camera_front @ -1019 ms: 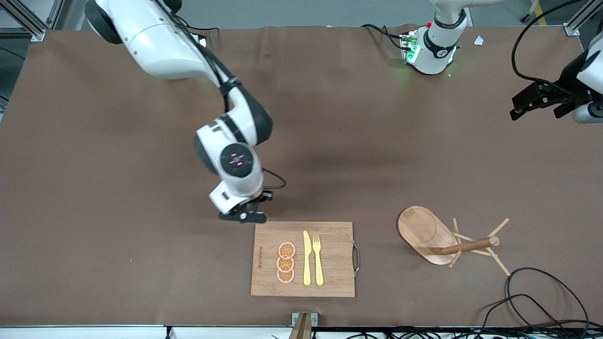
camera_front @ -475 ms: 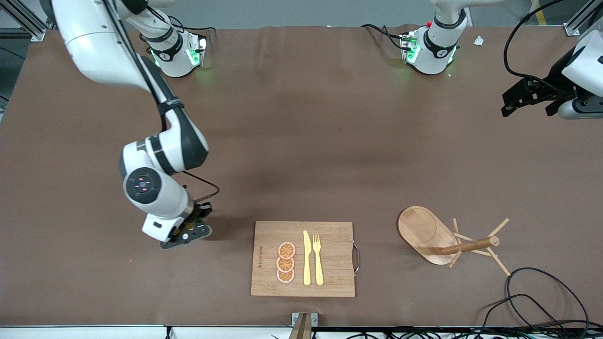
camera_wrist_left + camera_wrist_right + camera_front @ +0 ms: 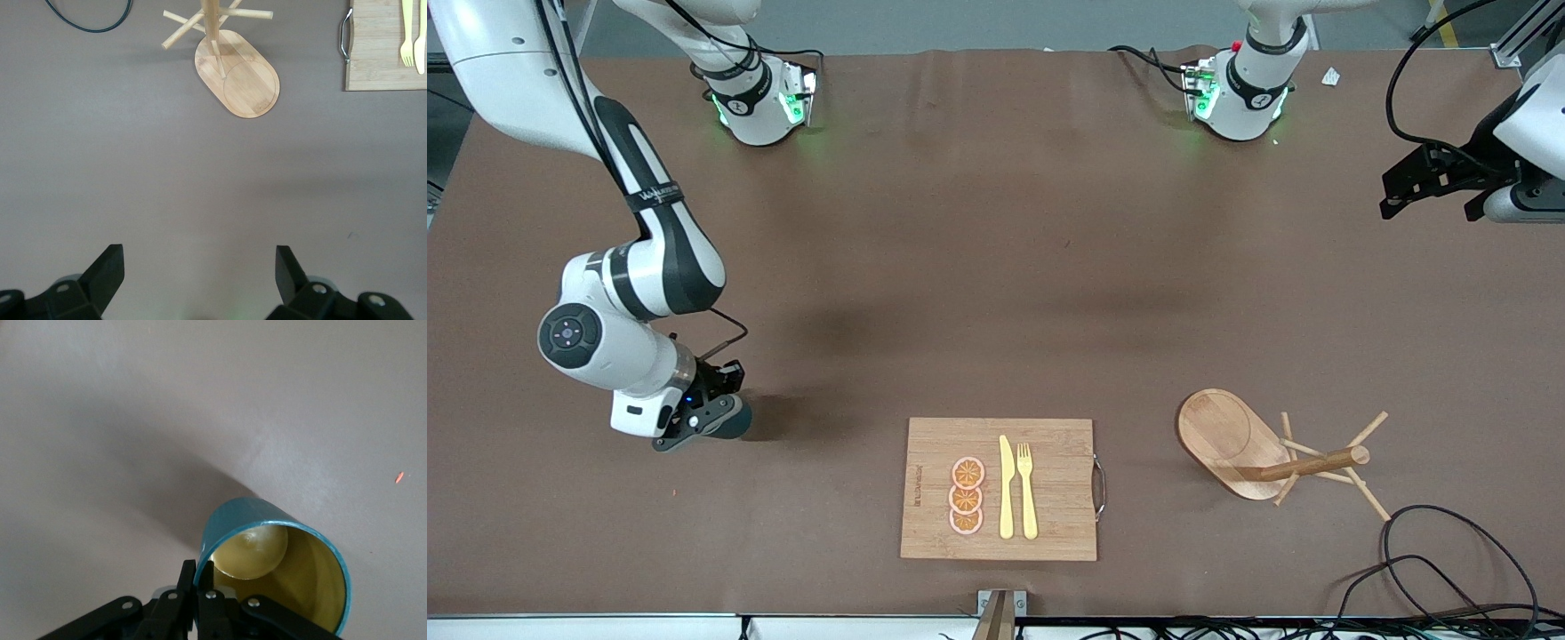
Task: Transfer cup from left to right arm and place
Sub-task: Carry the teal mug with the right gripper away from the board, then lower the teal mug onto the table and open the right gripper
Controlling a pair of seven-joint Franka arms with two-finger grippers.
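Your right gripper (image 3: 710,425) hangs low over the bare brown table (image 3: 996,267) toward the right arm's end, and it has the cup (image 3: 280,570) in it. In the right wrist view the fingers (image 3: 197,577) are pinched nearly together on the cup's rim, one on the outside wall and one just inside the mouth. The cup is about upright: its mouth faces up toward the wrist camera and its long axis is near vertical, the base pointing down toward the table. You see a smooth teal outer wall, a thin bright teal lip and a glossy yellow-gold inside with a round pale bottom. No handle shows from this angle. In the front view only a dark sliver of the cup (image 3: 734,425) peeks out under the gripper, so you cannot tell there whether it touches the table.

Your left gripper (image 3: 1436,182) waits high over the left arm's end of the table, jaws spread wide with nothing between them; the left wrist view shows both fingertips (image 3: 107,270) far apart over bare tabletop.

Near the front camera lies the bamboo cutting board (image 3: 1049,524) with a metal handle, carrying three orange slices (image 3: 967,496), a yellow knife (image 3: 1006,489) and a yellow fork (image 3: 1027,491). A line of small print runs along the board's edge, too small to read. Toward the left arm's end stands a wooden mug tree (image 3: 1280,449) on an oval base, with a black cable (image 3: 1440,551) near it.
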